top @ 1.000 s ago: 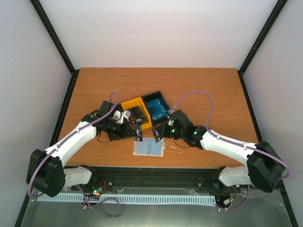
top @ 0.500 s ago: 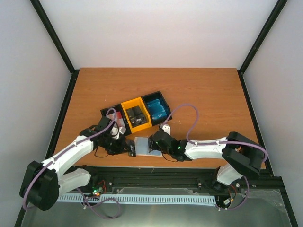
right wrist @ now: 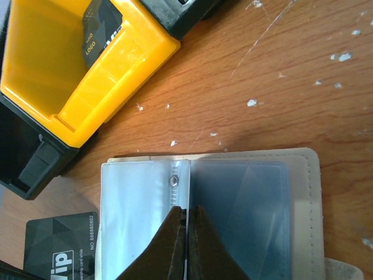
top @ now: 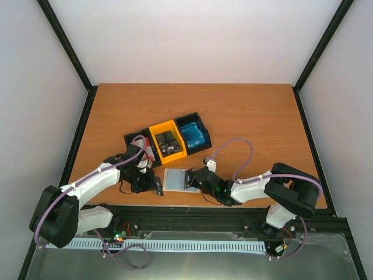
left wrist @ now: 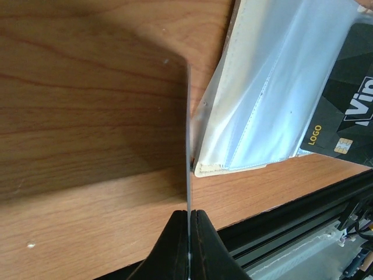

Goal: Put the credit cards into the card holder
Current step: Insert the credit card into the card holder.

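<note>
Both arms have drawn in toward the near edge of the table since a second ago, coming down beside the card holder, and the right elbow has folded up. The credit card looks light, stiff and slick, best pinched at one short end so most of it stays free to slide in; the holder's clear pockets look soft and likely to buckle unless a leaf is kept open. The left tool is clamped together on a credit card, upright and seen edge-on, its edge just against a corner of the card holder. The right tool is pressed together with its tips at the holder's centre fold; a pale sliver shows between them, but whether that is a clear leaf I cannot tell. The left tool's black card is just beside the holder; the tray stands near on the table.
</note>
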Available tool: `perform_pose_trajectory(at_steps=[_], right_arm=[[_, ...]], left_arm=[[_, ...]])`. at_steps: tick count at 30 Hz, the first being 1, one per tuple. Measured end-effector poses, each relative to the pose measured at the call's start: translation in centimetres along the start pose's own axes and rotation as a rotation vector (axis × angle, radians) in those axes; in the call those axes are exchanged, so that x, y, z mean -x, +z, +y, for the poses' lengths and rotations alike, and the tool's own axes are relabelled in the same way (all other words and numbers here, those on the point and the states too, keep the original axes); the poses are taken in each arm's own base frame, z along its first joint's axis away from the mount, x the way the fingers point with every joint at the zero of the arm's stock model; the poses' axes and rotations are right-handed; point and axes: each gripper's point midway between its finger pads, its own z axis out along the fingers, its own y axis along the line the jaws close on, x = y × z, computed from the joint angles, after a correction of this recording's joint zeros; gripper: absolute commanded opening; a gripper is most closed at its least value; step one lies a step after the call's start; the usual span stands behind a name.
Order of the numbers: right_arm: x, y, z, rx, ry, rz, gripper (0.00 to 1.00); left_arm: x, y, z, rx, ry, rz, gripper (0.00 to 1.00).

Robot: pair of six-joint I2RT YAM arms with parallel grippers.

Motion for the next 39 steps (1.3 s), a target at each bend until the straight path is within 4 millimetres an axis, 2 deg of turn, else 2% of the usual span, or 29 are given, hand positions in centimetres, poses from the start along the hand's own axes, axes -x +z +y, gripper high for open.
perform_pose_trajectory(at_steps=[9, 17, 30, 39], right_arm=[[0.1, -0.2, 0.7, 0.102, 0.052, -0.025, 0.03], [0.1, 0.2, 1.6, 0.148, 0.073, -0.029, 0.03], [-0.7, 1.8, 1.3, 0.119, 0.098, -0.003, 0.03], [-0.5, 1.2, 1.0, 0.111, 0.106, -0.020, 0.03]], left_arm=[[0.2, -0.6, -0.3, 0.017, -0.005, 0.001, 0.01], [1.9, -2.1, -1.9, 0.016, 0.026, -0.060, 0.01], [2.1, -1.0, -0.8, 0.068, 0.019, -0.028, 0.01], [2.0, -0.8, -0.7, 0.069, 0.024, -0.018, 0.01]])
